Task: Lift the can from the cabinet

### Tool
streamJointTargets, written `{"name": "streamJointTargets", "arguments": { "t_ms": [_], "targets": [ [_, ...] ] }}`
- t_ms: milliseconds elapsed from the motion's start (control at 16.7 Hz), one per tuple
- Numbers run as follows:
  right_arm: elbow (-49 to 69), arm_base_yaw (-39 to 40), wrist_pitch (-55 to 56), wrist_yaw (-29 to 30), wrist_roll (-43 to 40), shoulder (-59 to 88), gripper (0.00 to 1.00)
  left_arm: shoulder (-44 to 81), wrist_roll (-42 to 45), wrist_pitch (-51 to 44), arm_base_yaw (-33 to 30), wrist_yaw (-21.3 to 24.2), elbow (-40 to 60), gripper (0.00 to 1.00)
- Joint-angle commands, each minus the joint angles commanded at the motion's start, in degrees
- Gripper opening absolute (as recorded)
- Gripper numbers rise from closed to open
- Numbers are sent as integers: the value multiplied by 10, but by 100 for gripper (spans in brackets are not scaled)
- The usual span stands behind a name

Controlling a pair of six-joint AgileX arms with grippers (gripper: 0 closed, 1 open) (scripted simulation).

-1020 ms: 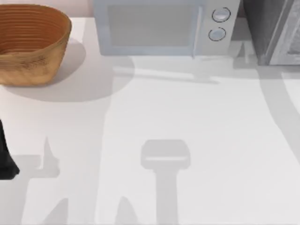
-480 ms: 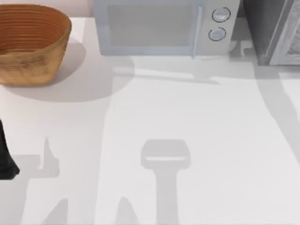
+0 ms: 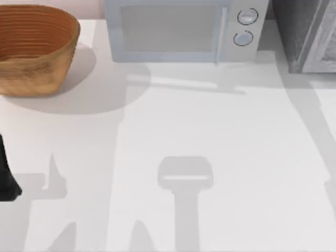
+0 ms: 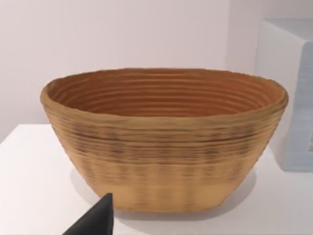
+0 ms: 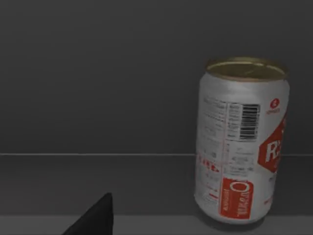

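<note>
The can is silver with red labels and a gold top. It stands upright on the dark shelf inside the grey cabinet, which sits at the table's back right corner. A dark tip of my right gripper shows in the right wrist view, in front of the can, off to one side and apart from it. My left arm is parked at the table's left edge, with a tip of its gripper facing the basket.
A woven brown basket stands at the back left. A pale microwave sits at the back centre, right beside the cabinet. The white tabletop carries only arm shadows.
The right arm's shadow on the table has slid to the left. The left arm has not moved.
</note>
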Motion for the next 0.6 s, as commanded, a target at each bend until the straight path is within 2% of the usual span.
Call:
{"name": "streamJointTargets", "arguments": {
  "t_ms": [360, 600],
  "targets": [
    [3, 1, 12, -1, 0, 15, 100, 0, 0, 0, 0, 0, 0, 100],
    [53, -6, 7, -5, 0, 57, 100, 0, 0, 0, 0, 0, 0, 100]
  ]
}}
